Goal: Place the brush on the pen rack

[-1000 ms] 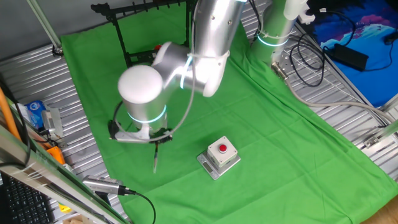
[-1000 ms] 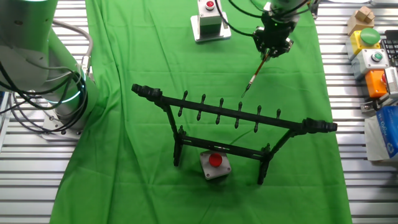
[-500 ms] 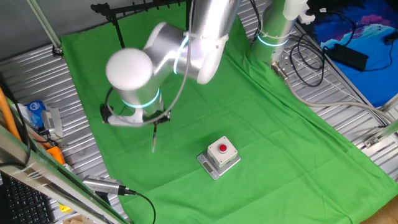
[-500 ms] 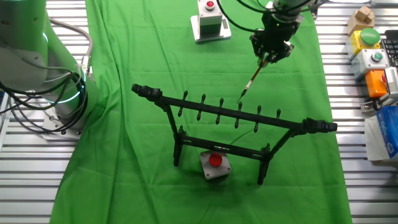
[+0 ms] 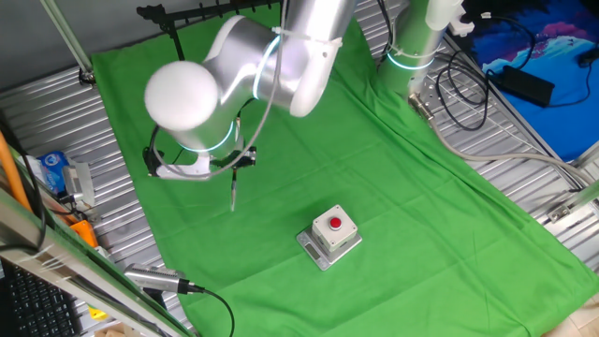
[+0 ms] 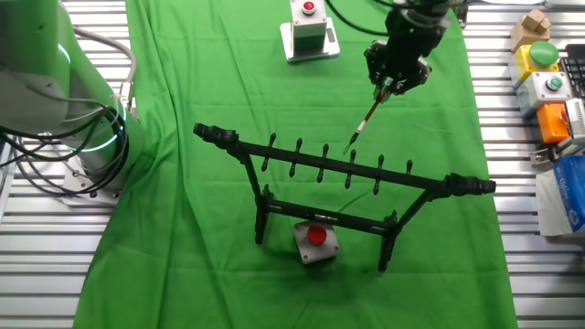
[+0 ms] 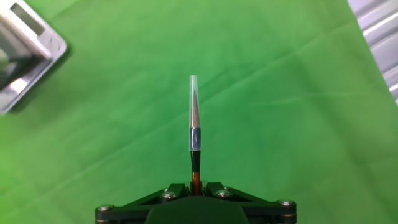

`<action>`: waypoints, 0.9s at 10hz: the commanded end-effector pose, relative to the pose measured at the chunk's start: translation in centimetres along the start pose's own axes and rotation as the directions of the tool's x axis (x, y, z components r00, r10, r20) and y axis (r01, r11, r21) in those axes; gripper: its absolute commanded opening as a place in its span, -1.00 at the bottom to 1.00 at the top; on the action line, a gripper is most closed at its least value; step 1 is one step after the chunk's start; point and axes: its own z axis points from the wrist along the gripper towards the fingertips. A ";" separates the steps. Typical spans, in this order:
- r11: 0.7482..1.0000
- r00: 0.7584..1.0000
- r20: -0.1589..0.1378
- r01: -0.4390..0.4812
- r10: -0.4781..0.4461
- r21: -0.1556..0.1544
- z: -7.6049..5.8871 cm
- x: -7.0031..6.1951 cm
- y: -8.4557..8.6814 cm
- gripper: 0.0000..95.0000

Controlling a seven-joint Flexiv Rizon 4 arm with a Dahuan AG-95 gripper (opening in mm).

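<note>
My gripper (image 7: 196, 185) is shut on the brush (image 7: 194, 127), a thin reddish-brown shaft with a black band and a pale pointed tip that sticks out ahead of the jaws. In one fixed view the brush (image 5: 233, 191) hangs tip down above the green cloth, below the gripper (image 5: 238, 162). In the other fixed view the gripper (image 6: 391, 80) holds the brush (image 6: 365, 120) slanting toward the pen rack (image 6: 338, 169), with its tip just short of the pegged top bar. The rack's top bar (image 5: 201, 13) shows at the back of the first fixed view.
A grey box with a red button (image 5: 330, 233) sits on the cloth near the brush; it also shows in the hand view (image 7: 25, 53). Another red button box (image 6: 315, 241) sits under the rack. More button boxes (image 6: 547, 87) line the table's side. A silver cabled cylinder (image 5: 154, 278) lies at the cloth's edge.
The arm has lifted and carried the held brush toward the rack. The brush tip has moved closer to the rack's top bar. The grip has not changed.
</note>
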 end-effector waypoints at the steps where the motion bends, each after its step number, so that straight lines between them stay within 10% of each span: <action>1: 0.999 0.999 -0.013 0.036 -0.036 0.006 -0.3 1.1 0.5 -1.00; 9: 0.998 1.000 0.010 0.014 -0.015 0.056 -0.3 1.2 0.6 -1.00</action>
